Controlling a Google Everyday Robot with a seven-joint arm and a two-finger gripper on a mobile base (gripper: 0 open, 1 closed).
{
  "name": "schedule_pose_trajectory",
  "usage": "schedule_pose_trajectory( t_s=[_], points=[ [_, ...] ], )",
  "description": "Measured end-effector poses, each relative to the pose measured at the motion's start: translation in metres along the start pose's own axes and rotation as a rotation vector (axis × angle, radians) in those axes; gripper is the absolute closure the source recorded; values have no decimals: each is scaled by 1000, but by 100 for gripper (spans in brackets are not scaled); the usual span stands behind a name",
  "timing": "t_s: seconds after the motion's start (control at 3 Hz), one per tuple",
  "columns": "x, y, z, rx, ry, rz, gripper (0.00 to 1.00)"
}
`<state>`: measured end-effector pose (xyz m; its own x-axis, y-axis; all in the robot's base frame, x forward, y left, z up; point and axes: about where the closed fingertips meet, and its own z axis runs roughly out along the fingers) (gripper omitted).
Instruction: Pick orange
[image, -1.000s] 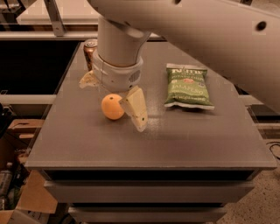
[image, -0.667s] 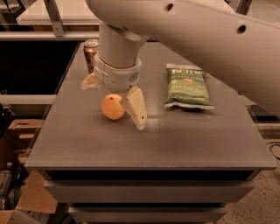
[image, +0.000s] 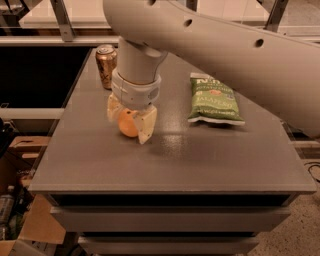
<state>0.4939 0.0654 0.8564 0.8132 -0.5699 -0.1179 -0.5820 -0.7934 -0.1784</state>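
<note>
The orange (image: 127, 126) sits on the grey table (image: 175, 160), left of centre. My gripper (image: 130, 119) comes down from above on the white arm and straddles it. One cream finger (image: 113, 108) is at the orange's left side and the other finger (image: 147, 126) at its right side. The jaws are still closing around the fruit, which still rests on the table top. The wrist hides the top of the orange.
A copper drink can (image: 106, 64) stands at the back left, just behind the gripper. A green chip bag (image: 215, 100) lies flat to the right. Cardboard boxes (image: 20, 220) sit on the floor beyond the table's left edge.
The fingers stood wide apart on both sides of the orange; now they have drawn in closer to it. The arm has lowered slightly.
</note>
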Motion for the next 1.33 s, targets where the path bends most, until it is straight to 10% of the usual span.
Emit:
schedule_pose_trajectory(
  t_s=[0.67, 1.33],
  points=[
    [11, -4, 3, 16, 7, -11, 85],
    [15, -16, -30, 51, 71, -56, 100]
  ],
)
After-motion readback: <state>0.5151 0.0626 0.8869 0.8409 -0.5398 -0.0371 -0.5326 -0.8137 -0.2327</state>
